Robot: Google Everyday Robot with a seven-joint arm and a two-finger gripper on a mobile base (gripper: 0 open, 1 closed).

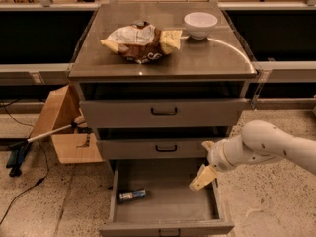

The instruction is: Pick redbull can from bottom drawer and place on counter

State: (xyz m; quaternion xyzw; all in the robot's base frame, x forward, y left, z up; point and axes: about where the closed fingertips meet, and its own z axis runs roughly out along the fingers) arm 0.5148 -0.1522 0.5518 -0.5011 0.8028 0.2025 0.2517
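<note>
Jaws spread and empty, the gripper [201, 168] is hovering over the open bottom drawer [168, 228], needing to cross toward the redbull can [132, 195].

I see the counter [207, 58] carrying a snack bag [140, 42] and, far right, a bowl [200, 23]; the bottom drawer [173, 204] holds the redbull can [132, 195], with the gripper [201, 177] over its right side.

The redbull can [132, 195] is blue and silver against the dull grey bottom drawer [170, 204]. The cream-yellow gripper [203, 176], on a white arm [266, 143], hangs over that drawer's right side. The glossy grey counter [217, 58] bears a yellow-brown-white snack bag [140, 42] and a white bowl [200, 23].
</note>
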